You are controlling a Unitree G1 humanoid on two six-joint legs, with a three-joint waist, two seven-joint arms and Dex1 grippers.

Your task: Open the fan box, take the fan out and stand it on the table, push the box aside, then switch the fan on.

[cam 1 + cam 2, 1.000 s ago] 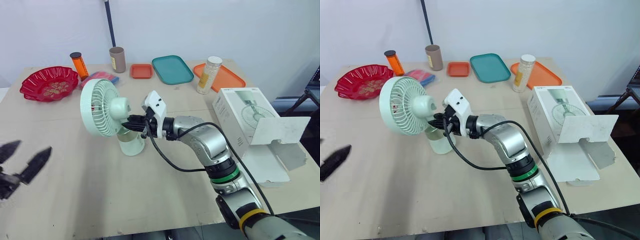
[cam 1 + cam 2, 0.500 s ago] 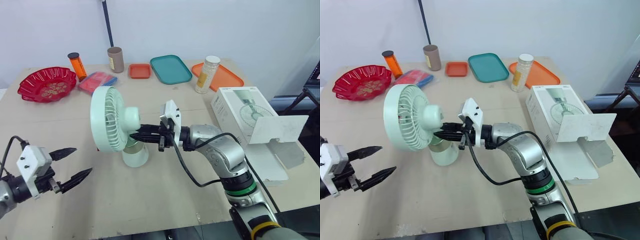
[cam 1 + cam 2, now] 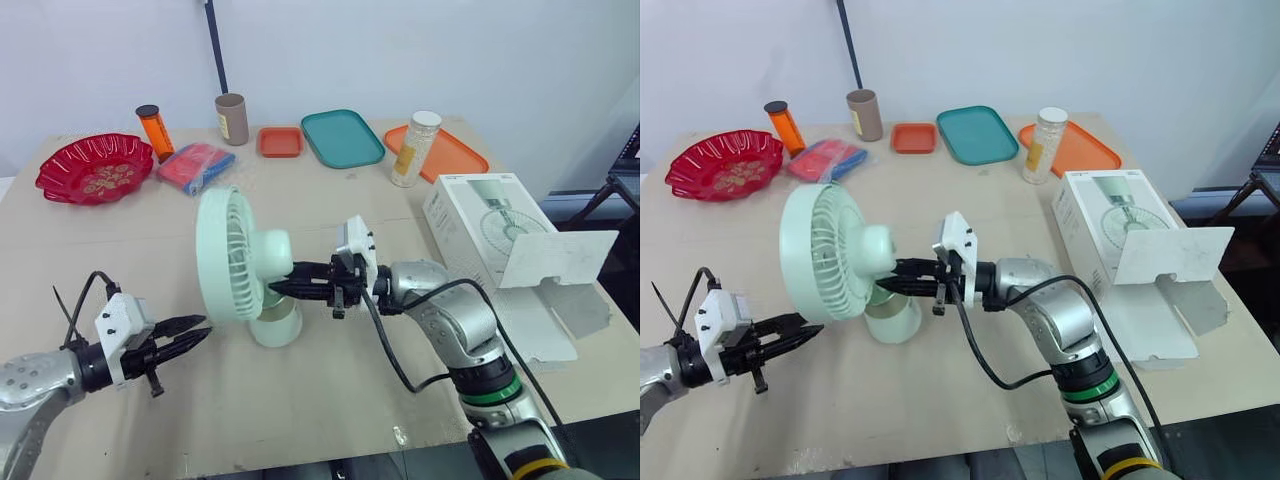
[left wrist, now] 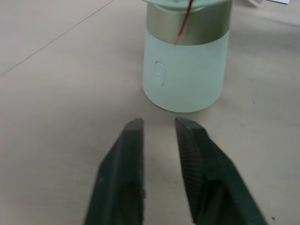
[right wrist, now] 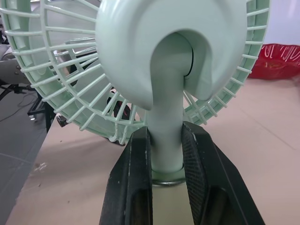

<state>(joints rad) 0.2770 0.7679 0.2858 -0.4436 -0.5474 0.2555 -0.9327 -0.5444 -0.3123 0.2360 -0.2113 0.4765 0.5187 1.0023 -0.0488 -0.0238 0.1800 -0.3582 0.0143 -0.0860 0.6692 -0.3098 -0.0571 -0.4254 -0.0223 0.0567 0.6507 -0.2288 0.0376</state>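
- Fan (image 3: 245, 265) stood upright at frame centre on the counter (image 3: 330, 400); box (image 3: 480, 235) lay open at right.
- Right gripper (image 3: 282, 288): jaws pinched the fan's neck.
- Left gripper (image 4: 158, 124): jaws slightly spread, just short of the base button (image 4: 160, 74).
- Risk: tips straddling the button would miss it; a hard push could slide or tip the base.

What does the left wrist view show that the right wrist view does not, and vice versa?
Left wrist view: the pale green fan, its round base with an oval button, ahead of the open left gripper. Right wrist view: the fan's grille head and neck, clamped by the right gripper, and a red bowl. Both: the same fan on the light wooden table.
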